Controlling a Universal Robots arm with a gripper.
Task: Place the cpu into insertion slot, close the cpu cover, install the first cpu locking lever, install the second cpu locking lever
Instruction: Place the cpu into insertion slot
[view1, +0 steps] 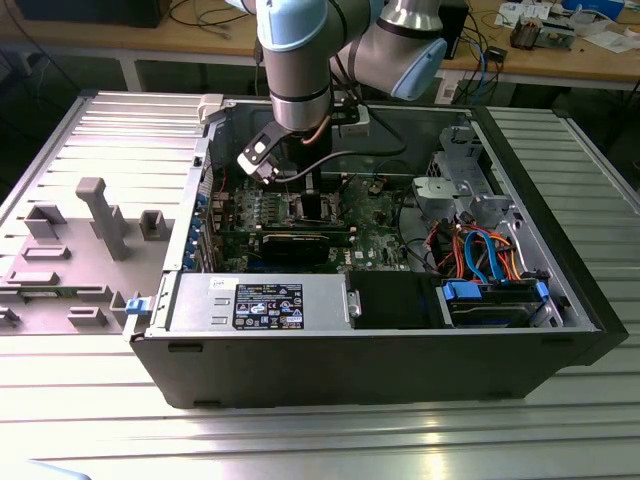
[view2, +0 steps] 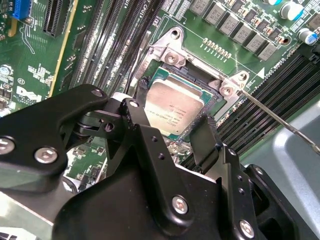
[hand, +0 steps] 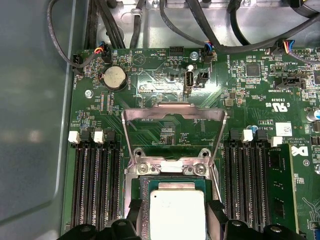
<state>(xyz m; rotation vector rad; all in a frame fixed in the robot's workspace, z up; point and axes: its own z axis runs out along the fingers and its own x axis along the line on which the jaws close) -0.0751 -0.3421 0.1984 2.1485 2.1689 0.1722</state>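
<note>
Currently black two-finger gripper (hand: 176, 219) is reaching down into open dark-grey computer case (view1: 350, 360). Its fingers (hand: 216, 212) are sitting narrow, closing on two opposite edges of small flat square silver-grey cpu (view2: 172, 107). Cpu is lying flat in metal-rimmed square insertion slot (hand: 167, 168) on green motherboard (hand: 165, 82). Thin bronze-grey windowed cpu cover (hand: 172, 111) is standing flipped open, hinged at slot's edge. Thin steel locking lever (view2: 280, 122) is sticking out free beside slot.

White silkscreen lettering is running all over board, and small white sticker (hand: 282, 129) is sitting on it, right of cover. Black label (view1: 268, 305) with white print is showing on grey power supply box (view1: 200, 300) at case's near wall.

Round silver coin battery (hand: 114, 77) and black cables (hand: 200, 35) are lying past open cover, away from gripper. Long black memory slots (hand: 95, 185) are flanking insertion slot on both sides, close to fingers.
</note>
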